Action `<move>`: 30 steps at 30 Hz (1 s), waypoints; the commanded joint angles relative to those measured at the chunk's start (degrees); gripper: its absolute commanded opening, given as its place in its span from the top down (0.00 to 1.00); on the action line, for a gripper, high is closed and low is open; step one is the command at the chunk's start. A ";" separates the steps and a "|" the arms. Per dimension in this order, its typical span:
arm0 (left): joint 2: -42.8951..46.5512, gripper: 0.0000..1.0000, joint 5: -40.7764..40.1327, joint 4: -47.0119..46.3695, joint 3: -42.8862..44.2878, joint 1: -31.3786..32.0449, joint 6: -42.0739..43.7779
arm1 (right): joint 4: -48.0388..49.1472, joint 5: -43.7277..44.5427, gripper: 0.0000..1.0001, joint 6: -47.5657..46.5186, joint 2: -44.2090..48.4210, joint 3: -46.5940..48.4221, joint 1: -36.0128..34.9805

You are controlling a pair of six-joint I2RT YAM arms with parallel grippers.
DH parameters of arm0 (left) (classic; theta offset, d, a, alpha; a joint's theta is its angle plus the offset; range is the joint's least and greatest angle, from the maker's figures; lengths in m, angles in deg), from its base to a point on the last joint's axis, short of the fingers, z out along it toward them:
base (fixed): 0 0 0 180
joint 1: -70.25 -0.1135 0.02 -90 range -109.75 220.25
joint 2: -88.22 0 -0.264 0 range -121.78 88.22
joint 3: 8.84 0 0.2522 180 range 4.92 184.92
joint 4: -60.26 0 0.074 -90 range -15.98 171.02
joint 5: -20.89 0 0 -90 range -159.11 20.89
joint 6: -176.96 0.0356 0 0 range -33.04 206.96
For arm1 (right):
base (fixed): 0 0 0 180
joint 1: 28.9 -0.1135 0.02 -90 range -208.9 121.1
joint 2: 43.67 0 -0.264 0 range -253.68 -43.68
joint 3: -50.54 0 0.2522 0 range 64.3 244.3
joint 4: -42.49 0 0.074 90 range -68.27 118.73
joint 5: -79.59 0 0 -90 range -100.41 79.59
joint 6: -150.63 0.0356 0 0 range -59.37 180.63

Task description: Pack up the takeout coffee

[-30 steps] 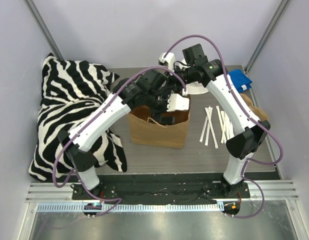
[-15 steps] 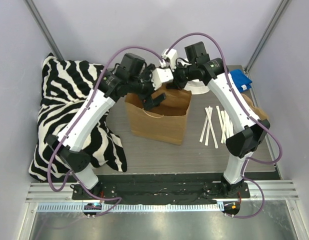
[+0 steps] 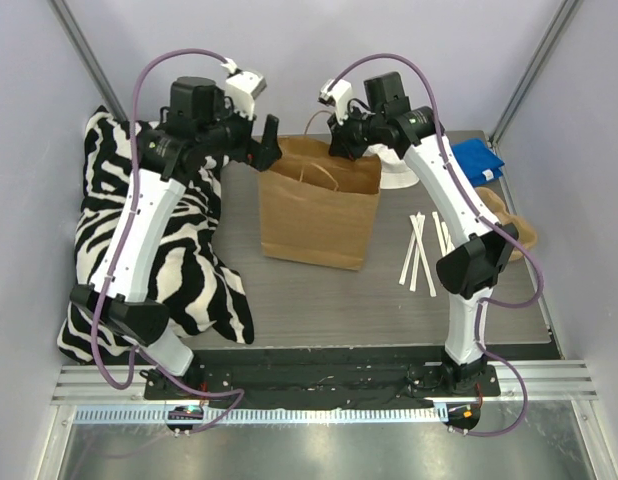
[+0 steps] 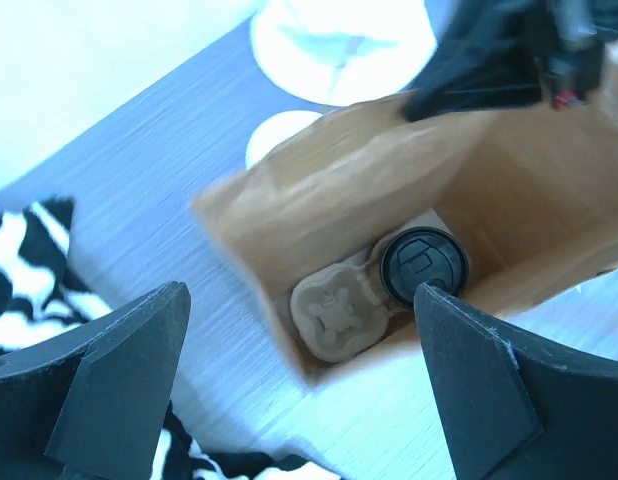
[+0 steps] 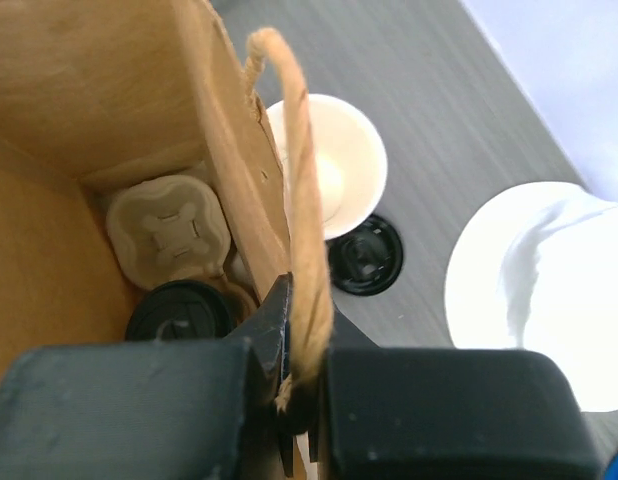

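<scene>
Now that our left hand [image 3: 263,143] has lifted out of the brown paper bag [image 3: 314,215] and hangs beside it, fingers spread, we see the black-lidded takeout coffee [image 4: 423,266] seated in a moulded-pulp tray [image 4: 334,315] on the bag's floor. Our right hand [image 3: 341,140] pinches the bag's rim by its twine handle [image 5: 299,200].

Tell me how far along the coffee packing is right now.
Mostly done, it seems. The takeout coffee sits lidded in the pulp tray at the bottom of the paper bag. In hand: the right gripper pinches the bag's rim beside its rope handle, while the left gripper hangs open and empty above the bag. Left: probably just letting go of the bag.
</scene>
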 commanded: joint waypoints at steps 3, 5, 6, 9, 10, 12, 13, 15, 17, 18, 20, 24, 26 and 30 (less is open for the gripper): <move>2.99 0.00 0.38 -3.45 -0.72 -6.30 -8.18 | 7.22 3.57 0.99 4.18 -2.54 6.18 0.45; 3.51 0.00 0.56 -3.45 -1.69 -7.80 -8.53 | 8.28 3.31 0.99 4.80 -2.63 6.01 0.45; 4.04 0.00 0.64 -3.54 -2.74 -8.24 -8.53 | 8.63 3.05 0.99 5.32 -2.54 5.92 0.45; 4.83 0.00 0.73 -3.54 -4.68 -9.64 -8.44 | 9.60 2.52 0.99 6.03 -2.37 5.13 0.45; 5.01 0.00 0.65 -3.63 -5.12 -10.08 -8.44 | 9.86 2.43 0.99 6.12 -2.46 4.87 0.54; 5.27 0.00 0.91 -3.54 -6.44 -10.61 -8.35 | 9.78 2.70 0.97 6.38 -2.54 4.86 0.45; 5.36 0.00 0.91 -3.37 -6.79 -11.05 -8.44 | 9.86 2.78 0.94 6.56 -2.63 4.86 0.45; 5.45 0.00 1.78 -3.36 -7.85 -12.10 -9.14 | 9.86 2.78 0.89 7.08 -2.11 4.95 0.45; 5.45 0.00 2.57 -3.28 -8.72 -13.07 -10.19 | 9.86 2.78 0.79 7.87 -1.49 4.78 0.45; 5.28 0.00 3.80 -3.28 -8.99 -14.21 -10.72 | 9.78 2.87 0.74 8.14 -1.23 4.78 0.45; 5.01 0.00 5.39 -3.45 -9.43 -15.53 -12.48 | 9.78 2.96 0.54 9.36 0.09 4.69 0.45; 4.31 0.00 7.23 -2.93 -9.61 -18.78 -13.80 | 9.86 2.96 0.35 11.56 2.64 5.39 0.45; 3.70 0.00 8.20 -2.66 -9.70 -19.93 -14.15 | 9.78 2.96 0.29 13.31 4.13 6.62 0.54; 2.73 0.00 9.43 -2.84 -9.87 -22.30 -15.47 | 10.04 2.87 0.23 16.13 7.12 9.16 0.54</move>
